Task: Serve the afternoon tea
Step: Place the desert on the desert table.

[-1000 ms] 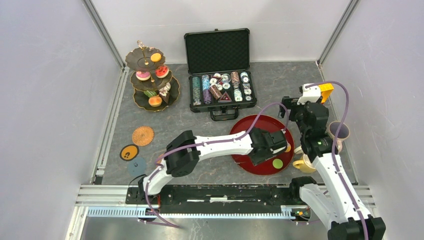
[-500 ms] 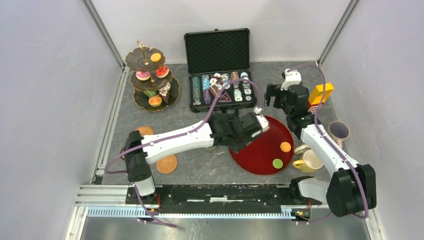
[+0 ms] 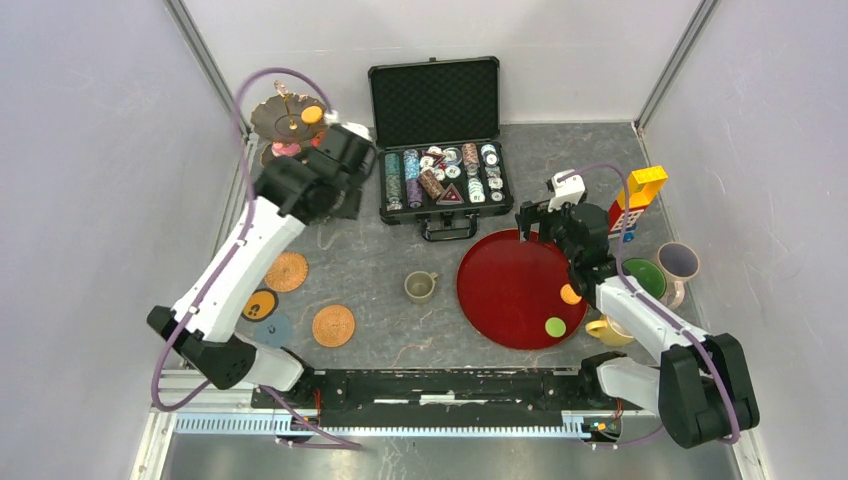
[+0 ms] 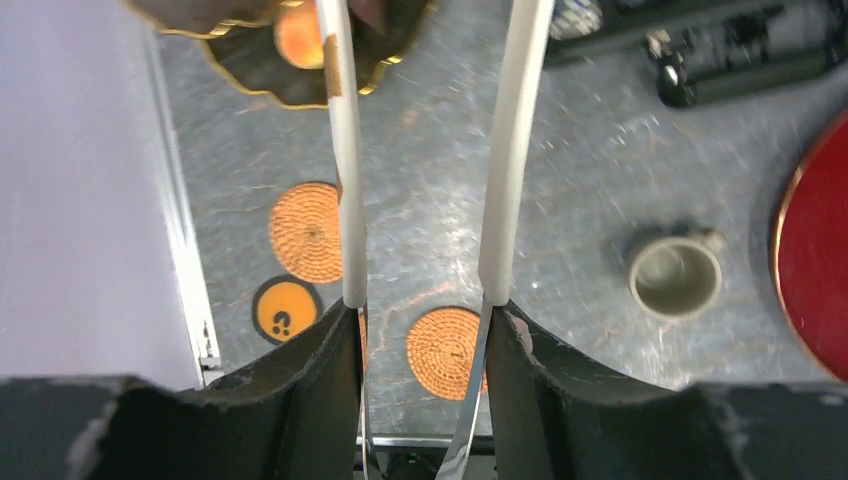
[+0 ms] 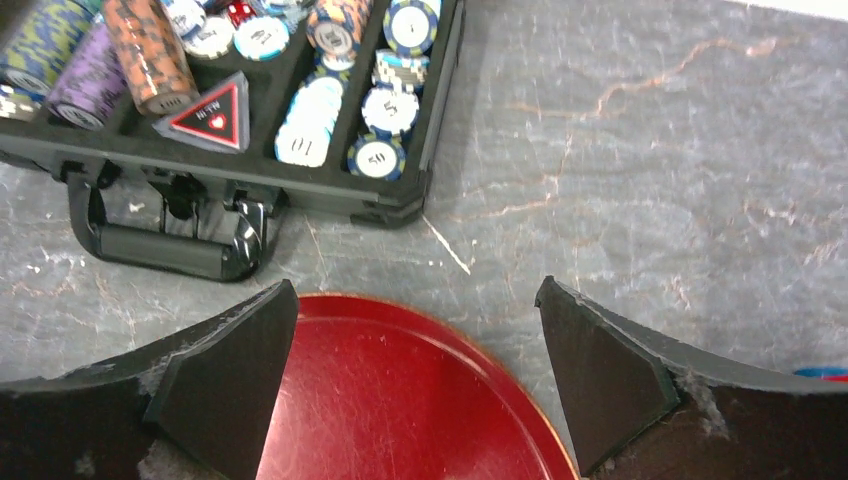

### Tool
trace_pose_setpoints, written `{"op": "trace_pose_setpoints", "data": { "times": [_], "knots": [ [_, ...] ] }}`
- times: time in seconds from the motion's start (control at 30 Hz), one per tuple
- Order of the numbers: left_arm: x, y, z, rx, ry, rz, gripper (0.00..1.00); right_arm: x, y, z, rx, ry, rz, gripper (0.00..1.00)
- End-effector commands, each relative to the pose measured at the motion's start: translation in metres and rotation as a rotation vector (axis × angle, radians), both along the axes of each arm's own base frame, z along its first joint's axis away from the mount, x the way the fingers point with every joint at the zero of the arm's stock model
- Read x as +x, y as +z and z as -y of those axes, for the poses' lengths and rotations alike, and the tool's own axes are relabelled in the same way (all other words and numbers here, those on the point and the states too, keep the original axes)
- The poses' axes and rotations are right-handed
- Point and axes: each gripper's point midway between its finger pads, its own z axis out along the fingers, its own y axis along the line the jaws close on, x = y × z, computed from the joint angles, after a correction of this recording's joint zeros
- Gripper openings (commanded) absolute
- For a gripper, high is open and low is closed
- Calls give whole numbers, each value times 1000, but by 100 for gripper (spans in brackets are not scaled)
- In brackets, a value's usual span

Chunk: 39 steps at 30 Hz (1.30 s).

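Reach settled it from above: the left gripper [image 3: 330, 160] hung against the three-tier stand [image 3: 272, 120] in the far left corner, much nearer it than the right gripper [image 3: 535, 215], which sat over the far rim of the red tray [image 3: 505, 290]. An orange round [image 3: 571, 293] and a green round [image 3: 555, 326] lay on the tray's near right part. From the left wrist, the fingers [image 4: 345, 150] held a pair of tongs, its arms apart and empty, the stand's lowest tier just ahead, left of the tips. From the right wrist, the jaws gaped, empty, above the tray's rim.
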Motion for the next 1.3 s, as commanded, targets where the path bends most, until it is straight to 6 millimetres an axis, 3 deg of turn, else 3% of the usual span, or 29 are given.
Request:
{"op": "trace_pose_setpoints", "data": {
  "times": [0.0,0.17,0.4,0.67,0.73,1.0,1.27],
  "knots": [
    [13,43,-56,-21,163,83,35,8,33,-3,-3,21,125,98],
    [39,55,-112,-27,306,85,35,9,31,-2,-5,18,119,98],
    [84,59,-154,-68,433,152,37,9,30,0,-10,4,114,98],
    [130,43,-161,-189,456,138,40,11,26,7,-27,-32,103,98],
    [136,39,-173,-188,482,127,41,11,25,7,-29,-34,101,98],
    [150,29,-176,-209,480,95,44,13,21,7,-32,-34,88,98],
    [148,19,-170,-226,463,59,50,14,18,7,-37,-35,75,98]
  ]
}}
